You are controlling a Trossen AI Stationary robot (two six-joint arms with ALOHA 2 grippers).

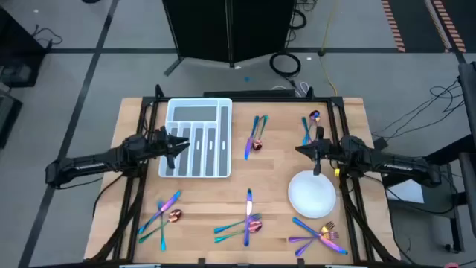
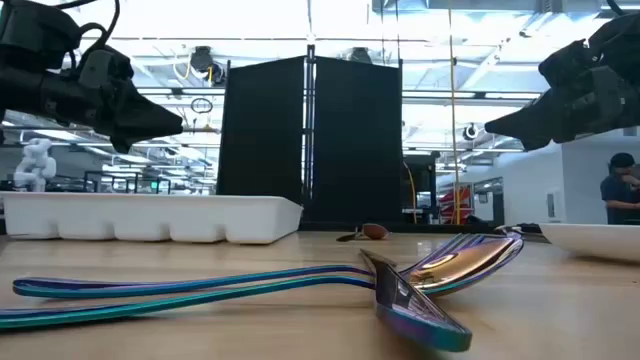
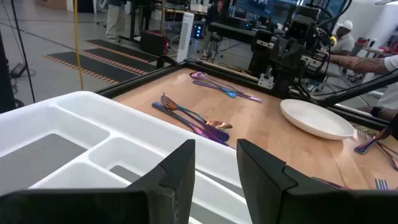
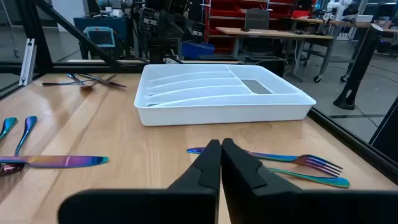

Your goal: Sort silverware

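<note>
The silverware lies loose on the wooden table in several iridescent clusters: beside the tray (image 1: 255,135), at the far right (image 1: 311,123), near left (image 1: 163,212), near middle (image 1: 247,220) and near right (image 1: 320,237). My left gripper (image 1: 175,149) hovers open over the left part of the white divided tray (image 1: 197,139); in the left wrist view nothing is between its fingers (image 3: 214,168). My right gripper (image 1: 316,155) hangs shut above the far edge of the round white plate (image 1: 312,193), fingertips closed together (image 4: 221,160), holding nothing.
A fork (image 4: 298,163) and a spoon (image 4: 62,162) lie on the table below my right gripper. The black frame rails (image 1: 141,179) run along the table's left and right sides. People stand in the room beyond the table (image 3: 348,37).
</note>
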